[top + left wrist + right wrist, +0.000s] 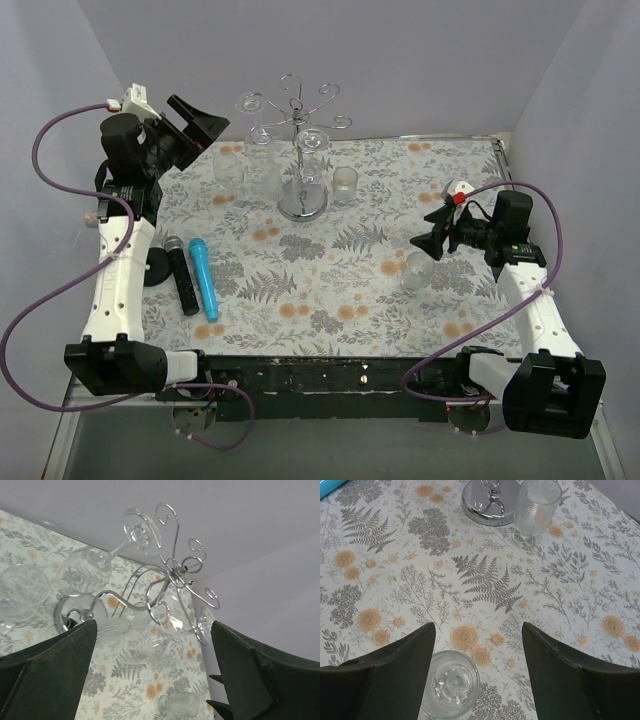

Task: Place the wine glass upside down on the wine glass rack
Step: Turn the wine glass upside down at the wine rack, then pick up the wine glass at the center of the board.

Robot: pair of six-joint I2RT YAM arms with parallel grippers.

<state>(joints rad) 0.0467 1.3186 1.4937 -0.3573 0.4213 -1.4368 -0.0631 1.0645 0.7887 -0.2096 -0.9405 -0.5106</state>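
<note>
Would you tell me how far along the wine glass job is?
Done: a wine glass hangs upside down on the rack, and the left gripper is open, clear of it. In hand: nothing; the right gripper hovers open over a second glass standing on the table. Left: hanging it too, if wanted.

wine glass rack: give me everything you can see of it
The wine glass rack is a shiny silver wire stand with a round mirrored base, a thin central pole and curled spiral arms on top. It stands upright on the floral tablecloth, at the far middle of the workspace. At least two wine glasses hang upside down from its arms by their feet. A ribbed tumbler stands close beside the base; whether they touch is unclear.
</note>
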